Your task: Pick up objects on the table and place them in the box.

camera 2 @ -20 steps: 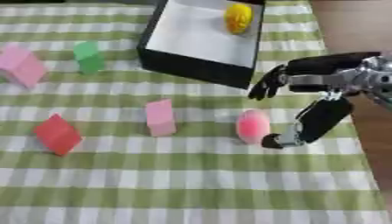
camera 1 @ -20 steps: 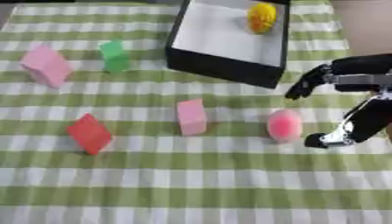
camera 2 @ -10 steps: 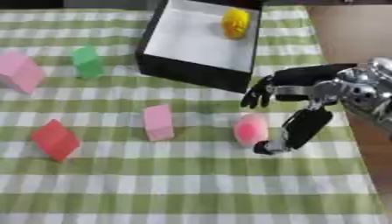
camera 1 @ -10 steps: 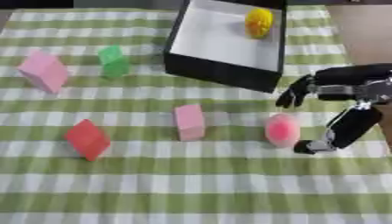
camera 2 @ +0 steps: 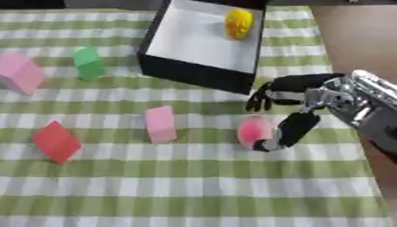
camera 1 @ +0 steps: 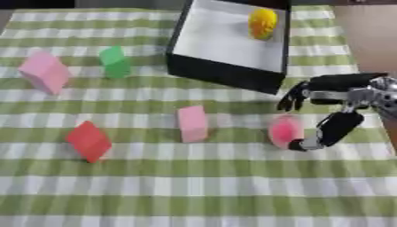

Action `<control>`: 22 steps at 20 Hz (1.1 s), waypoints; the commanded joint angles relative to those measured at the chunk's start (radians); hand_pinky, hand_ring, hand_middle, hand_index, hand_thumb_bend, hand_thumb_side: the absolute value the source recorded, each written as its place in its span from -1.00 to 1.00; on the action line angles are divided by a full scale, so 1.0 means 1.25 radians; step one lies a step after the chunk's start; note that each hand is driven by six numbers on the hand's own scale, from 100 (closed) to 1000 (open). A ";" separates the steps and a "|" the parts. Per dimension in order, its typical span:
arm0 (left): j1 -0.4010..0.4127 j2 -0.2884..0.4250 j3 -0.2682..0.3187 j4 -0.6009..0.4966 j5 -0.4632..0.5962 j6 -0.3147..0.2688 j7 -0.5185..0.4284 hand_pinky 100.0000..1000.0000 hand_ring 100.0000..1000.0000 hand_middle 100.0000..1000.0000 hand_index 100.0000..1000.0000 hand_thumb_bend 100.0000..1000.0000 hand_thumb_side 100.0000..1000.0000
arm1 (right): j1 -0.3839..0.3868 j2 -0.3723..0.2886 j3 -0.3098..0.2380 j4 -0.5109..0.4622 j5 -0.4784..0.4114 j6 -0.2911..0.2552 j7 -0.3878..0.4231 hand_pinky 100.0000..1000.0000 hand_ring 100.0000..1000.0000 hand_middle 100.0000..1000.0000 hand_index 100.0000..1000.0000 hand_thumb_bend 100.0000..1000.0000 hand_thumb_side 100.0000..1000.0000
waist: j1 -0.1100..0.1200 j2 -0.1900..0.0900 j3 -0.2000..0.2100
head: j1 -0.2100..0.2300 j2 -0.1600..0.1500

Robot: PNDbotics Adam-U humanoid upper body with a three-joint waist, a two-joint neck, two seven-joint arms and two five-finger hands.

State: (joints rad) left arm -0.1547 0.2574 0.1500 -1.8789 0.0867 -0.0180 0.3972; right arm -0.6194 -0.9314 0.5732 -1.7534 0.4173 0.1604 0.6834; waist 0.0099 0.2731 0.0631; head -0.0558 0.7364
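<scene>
Black-fingered right hand [camera 2: 298, 99], silver metal wrist, black forearm

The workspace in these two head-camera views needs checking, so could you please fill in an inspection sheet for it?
Surface: green and white checked tablecloth, brown table edge at right.
Job's things: black box with white floor, yellow object inside; on the cloth a pink egg-shaped object, small pink block, red block, green block, large pink block.
Clutter: nothing seen.
Hands: right hand open around the pink egg-shaped object, thumb beside it, fingers above; contact cannot be told. Left hand not in view.
Cables: nothing seen.
Surroundings: nothing seen.
</scene>
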 commanded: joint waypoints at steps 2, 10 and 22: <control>-0.006 0.008 -0.001 -0.008 0.003 -0.001 -0.004 0.48 0.56 0.57 0.58 -1.00 0.48 | -0.009 0.002 -0.001 0.023 0.019 -0.019 -0.003 0.76 0.50 0.43 0.64 -0.21 -0.26 | 0.007 -0.022 0.002 | 0.000 -0.007; -0.003 0.005 0.000 -0.008 0.004 -0.001 -0.006 0.48 0.57 0.57 0.58 -1.00 0.48 | -0.005 0.021 0.003 0.029 0.005 -0.023 -0.015 0.72 0.43 0.07 0.35 -0.32 -0.30 | 0.007 -0.021 0.002 | 0.002 -0.005; -0.002 0.009 0.003 -0.008 0.003 -0.002 -0.005 0.48 0.57 0.57 0.58 -1.00 0.48 | 0.046 -0.070 -0.072 -0.149 -0.142 0.049 -0.054 0.71 0.30 0.00 0.30 -1.00 -0.42 | 0.003 -0.023 -0.004 | 0.008 -0.006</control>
State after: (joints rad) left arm -0.1538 0.2541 0.1500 -1.8789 0.0876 -0.0189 0.3910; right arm -0.5530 -0.9676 0.5164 -1.8944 0.2632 0.2139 0.6171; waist 0.0099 0.2731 0.0582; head -0.0487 0.7367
